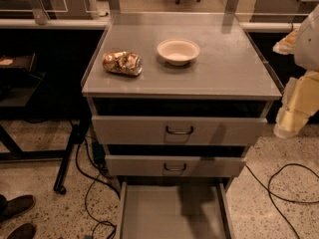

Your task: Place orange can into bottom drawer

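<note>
The orange can [122, 62] lies on its side on the cabinet's grey top [224, 73], at the left. It is a shiny orange-gold can with mottled brown-and-white print. The bottom drawer [172, 213] is pulled out below, a shallow grey tray with nothing in it. The gripper [294, 108], cream-yellow, hangs at the right edge of the camera view. It is beside the cabinet's right side, above the level of the top and far from the can. It holds nothing that I can see.
A cream round bowl [178, 51] stands on the top, right of the can. The two upper drawers [179, 130] with dark wire handles are shut. Cables [284, 188] lie on the floor. Shoes [15, 215] are at the lower left, near a table leg [70, 153].
</note>
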Controlling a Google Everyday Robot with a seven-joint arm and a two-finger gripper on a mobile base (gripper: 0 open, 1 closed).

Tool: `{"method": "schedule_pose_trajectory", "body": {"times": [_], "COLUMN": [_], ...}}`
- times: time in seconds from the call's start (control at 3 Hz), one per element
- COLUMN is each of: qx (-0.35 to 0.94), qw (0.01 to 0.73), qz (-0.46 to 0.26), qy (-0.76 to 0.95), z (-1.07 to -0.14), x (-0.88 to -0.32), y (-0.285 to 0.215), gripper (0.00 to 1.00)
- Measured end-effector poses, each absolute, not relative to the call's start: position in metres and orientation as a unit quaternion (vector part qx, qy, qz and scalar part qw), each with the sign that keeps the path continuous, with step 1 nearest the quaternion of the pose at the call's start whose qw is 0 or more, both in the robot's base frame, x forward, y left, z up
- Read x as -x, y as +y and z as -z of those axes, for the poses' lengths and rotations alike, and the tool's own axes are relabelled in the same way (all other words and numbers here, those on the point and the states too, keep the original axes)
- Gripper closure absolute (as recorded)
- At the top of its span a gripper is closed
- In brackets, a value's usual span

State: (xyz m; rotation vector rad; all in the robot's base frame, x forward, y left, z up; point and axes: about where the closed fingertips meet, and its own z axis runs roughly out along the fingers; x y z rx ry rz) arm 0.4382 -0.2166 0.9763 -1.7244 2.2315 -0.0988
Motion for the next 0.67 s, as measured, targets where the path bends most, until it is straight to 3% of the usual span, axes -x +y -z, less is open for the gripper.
{"method": "schedule_pose_trajectory", "body": {"times": [0.67], "qx": [0.595], "qw": [0.157], "qz": [0.049], "qy": [0.787], "z": [-0.984], "x": [-0.454], "y": [-0.202], "gripper": [0.00]}}
